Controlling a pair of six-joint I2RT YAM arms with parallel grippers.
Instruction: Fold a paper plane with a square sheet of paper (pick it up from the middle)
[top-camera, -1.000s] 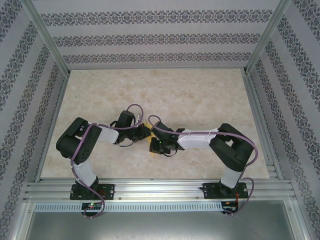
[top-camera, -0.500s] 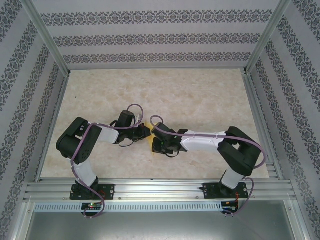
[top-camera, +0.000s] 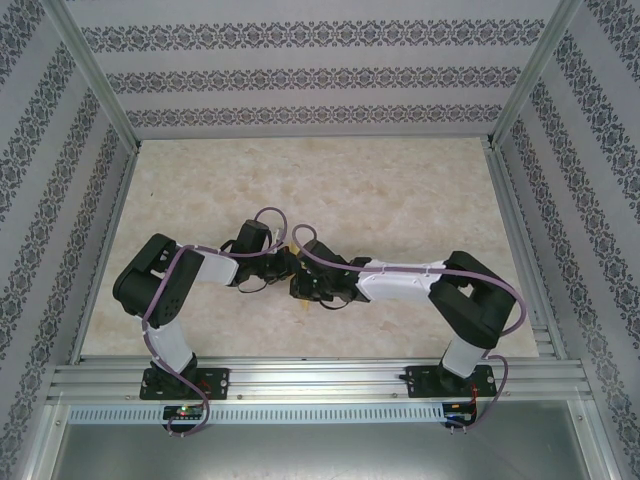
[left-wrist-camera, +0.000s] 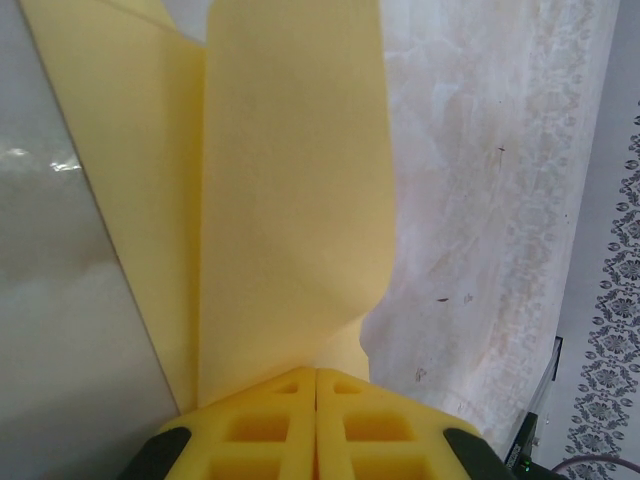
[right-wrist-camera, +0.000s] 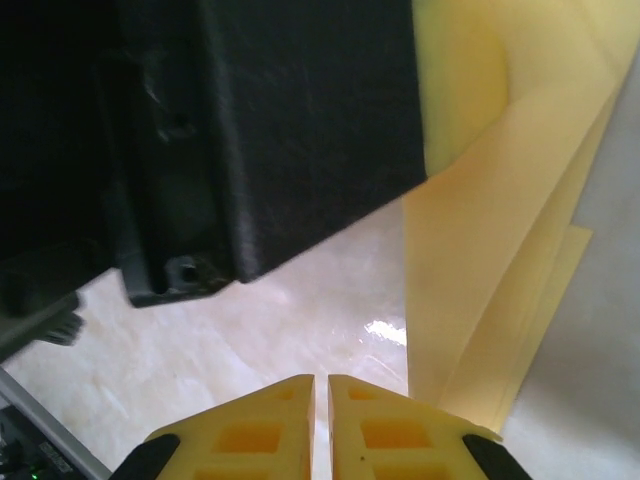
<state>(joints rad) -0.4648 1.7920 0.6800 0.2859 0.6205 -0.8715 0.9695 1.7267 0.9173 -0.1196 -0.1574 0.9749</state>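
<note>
top cam high, rear, looking down on tabletop (top-camera: 400, 190). wrist cams close, low; both share the paper (left-wrist-camera: 290, 200).

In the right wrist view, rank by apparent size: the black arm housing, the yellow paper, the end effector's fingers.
1. black arm housing, largest, though its nearness to the camera inflates it.
2. yellow paper.
3. right end effector fingers, smallest, cut off by the bottom edge.

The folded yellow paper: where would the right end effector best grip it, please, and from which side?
Likely the free layered edge of the paper, clear of where the left end effector pinches it, approached edge-on from the right arm's side: the layers lie thin and close there.
</note>
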